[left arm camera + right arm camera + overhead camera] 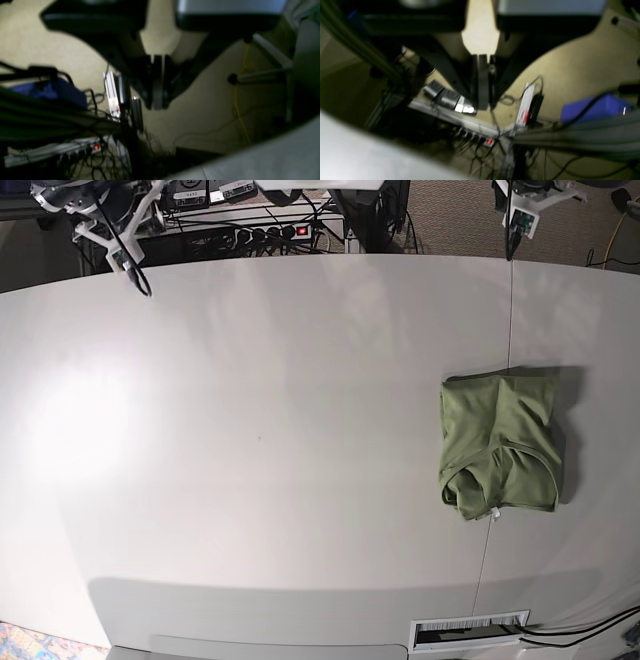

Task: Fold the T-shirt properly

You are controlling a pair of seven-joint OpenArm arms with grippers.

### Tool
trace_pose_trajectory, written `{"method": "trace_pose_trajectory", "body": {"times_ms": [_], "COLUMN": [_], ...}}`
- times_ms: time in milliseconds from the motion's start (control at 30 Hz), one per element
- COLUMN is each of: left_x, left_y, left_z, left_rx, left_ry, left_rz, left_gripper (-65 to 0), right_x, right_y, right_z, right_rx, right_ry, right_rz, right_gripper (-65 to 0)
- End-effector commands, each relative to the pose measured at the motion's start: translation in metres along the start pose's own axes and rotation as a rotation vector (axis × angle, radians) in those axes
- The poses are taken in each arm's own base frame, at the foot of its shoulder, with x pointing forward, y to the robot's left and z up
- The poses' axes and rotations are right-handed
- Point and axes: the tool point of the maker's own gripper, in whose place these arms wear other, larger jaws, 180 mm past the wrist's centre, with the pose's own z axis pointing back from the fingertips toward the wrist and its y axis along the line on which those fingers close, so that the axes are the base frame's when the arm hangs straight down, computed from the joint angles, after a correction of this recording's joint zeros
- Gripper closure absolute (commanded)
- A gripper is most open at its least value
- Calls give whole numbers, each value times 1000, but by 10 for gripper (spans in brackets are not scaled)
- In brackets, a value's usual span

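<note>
The T-shirt (502,442) lies folded into a compact olive-green rectangle on the right side of the white table (260,440), a small white tag at its near edge. My left gripper (510,250) hangs shut over the far right table edge, well beyond the shirt. My right gripper (143,286) is shut and empty over the far left corner. In the left wrist view the left gripper (158,106) has its dark jaws pressed together above the floor. The right gripper (483,107) in its own wrist view looks the same, holding nothing. Neither wrist view shows the T-shirt.
A power strip (268,230) with a red light and tangled cables sits behind the table's far edge. A blue box (597,107) rests on the floor. A seam (510,330) crosses the table near the shirt. A white-framed cable slot (470,630) sits at the near edge.
</note>
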Motion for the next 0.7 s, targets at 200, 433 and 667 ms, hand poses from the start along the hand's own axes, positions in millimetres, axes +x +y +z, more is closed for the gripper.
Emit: {"method": "trace_pose_trajectory", "body": {"times_ms": [200, 433, 667], "left_x": [-61, -117, -147], "left_y": [-11, -29, -29], "left_z": [-17, -58, -111], "left_rx": [-75, -191, -224], "left_ry": [124, 212, 258], "left_rz": [102, 226, 312], "left_gripper": [0, 0, 0], "right_x": [-61, -131, -146], "right_y": [0, 9, 38], "right_z": [-9, -45, -118], "right_rx": [35, 109, 182], "right_ry": [79, 205, 266], "right_rz": [-133, -328, -202], "right_gripper": [0, 0, 0]}}
